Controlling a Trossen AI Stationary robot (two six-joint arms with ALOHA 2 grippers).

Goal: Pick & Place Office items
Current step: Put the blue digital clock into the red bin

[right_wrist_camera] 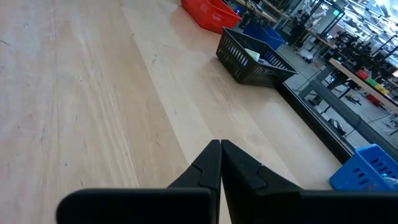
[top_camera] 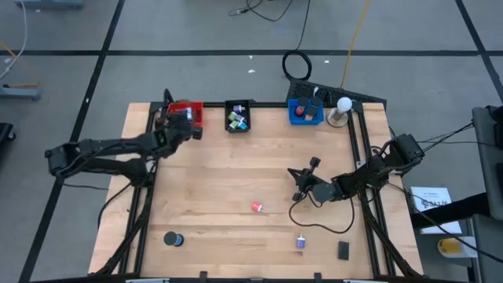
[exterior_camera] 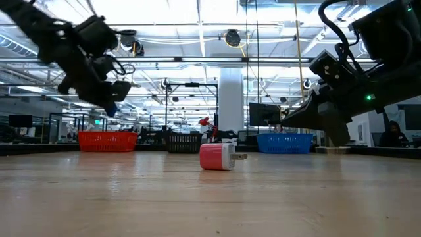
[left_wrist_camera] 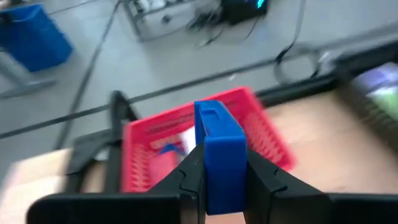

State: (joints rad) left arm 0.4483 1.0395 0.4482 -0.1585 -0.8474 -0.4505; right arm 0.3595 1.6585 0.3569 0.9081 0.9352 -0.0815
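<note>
Looking straight down, the left gripper (top_camera: 182,126) hangs at the red tray (top_camera: 189,110) on the wooden table (top_camera: 236,173); the right gripper (top_camera: 302,189) sits mid-table, empty. A red plug (top_camera: 257,207) lies well apart, toward the front.

From table height, the red plug (exterior_camera: 217,157) is a rounded block on its side, metal prongs pointing right.

The left wrist shows dark fingers (left_wrist_camera: 186,180) clamped on a smooth blue block (left_wrist_camera: 219,149), its long axis running away from the camera, above the red mesh tray (left_wrist_camera: 261,130).

The right wrist shows its fingertips (right_wrist_camera: 211,163) pressed together on nothing.
</note>
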